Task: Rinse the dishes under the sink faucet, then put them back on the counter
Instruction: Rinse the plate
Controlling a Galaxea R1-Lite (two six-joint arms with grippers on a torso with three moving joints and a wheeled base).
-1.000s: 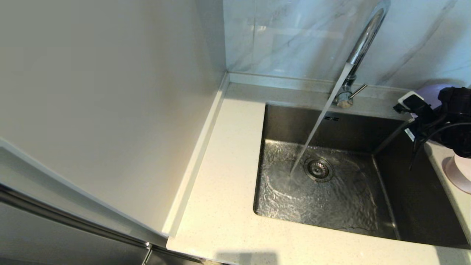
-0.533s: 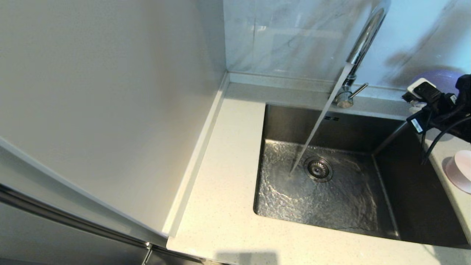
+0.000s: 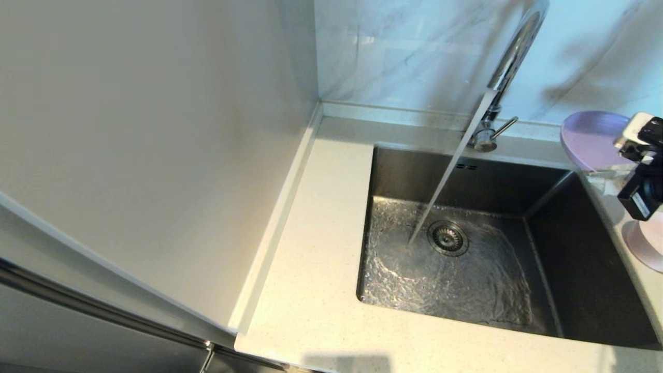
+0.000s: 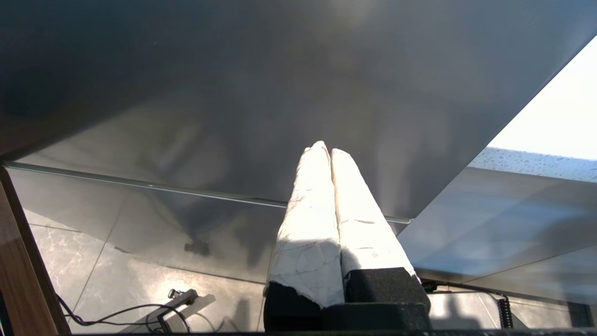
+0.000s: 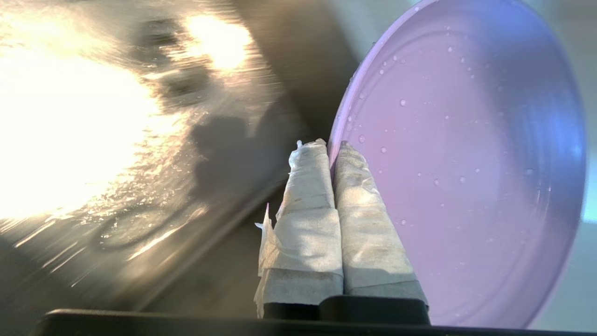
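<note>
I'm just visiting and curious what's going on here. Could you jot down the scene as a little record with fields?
Tap: faucet running, stream falling into the steel basin beside the drain
Purple plate: gripped at its rim by the right hand, wet with droplets, at the sink's far right corner
Pink bowl: on the counter right of the sink
Right hand: shut on the plate
Left hand: shut, empty, parked away from the sink

Head camera looks down over the sink [image 3: 456, 248]; right wrist camera closely shares its plate [image 3: 590, 139].
</note>
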